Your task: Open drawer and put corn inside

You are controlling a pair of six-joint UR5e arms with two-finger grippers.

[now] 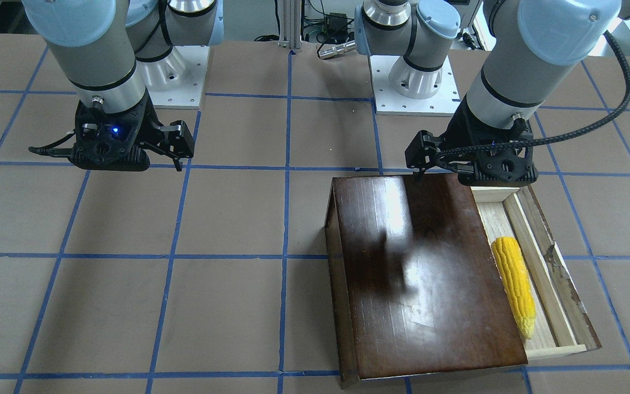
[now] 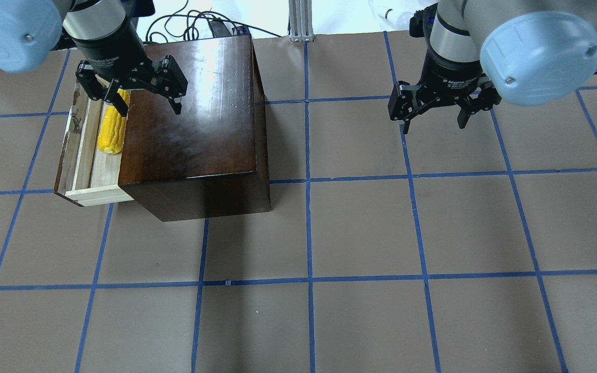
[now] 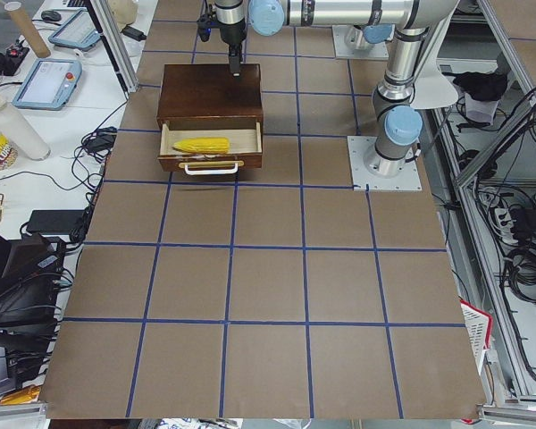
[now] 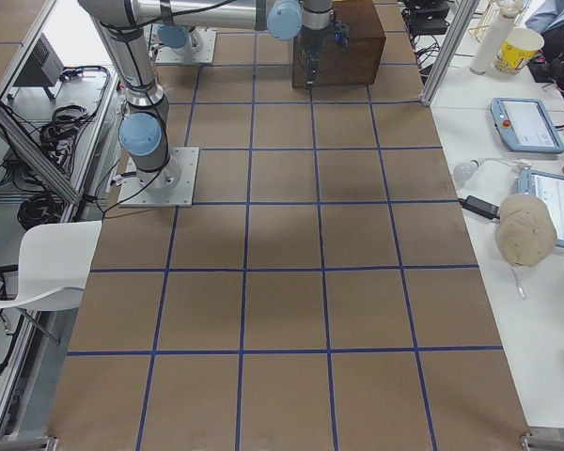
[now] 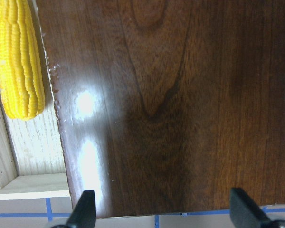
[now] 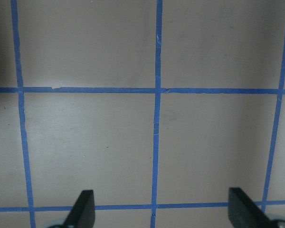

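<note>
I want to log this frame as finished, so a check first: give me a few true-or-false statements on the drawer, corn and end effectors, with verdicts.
1. The corn lies in the drawer. True.
2. The drawer is shut. False: it stands pulled out of the box.
3. The left end effector grips the corn. False: it is open and empty, over the box.
4. The right end effector is open over the table. True.

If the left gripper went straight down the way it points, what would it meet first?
Probably the box's glossy top, not the corn in the drawer; the left gripper's depth is unclear.
</note>
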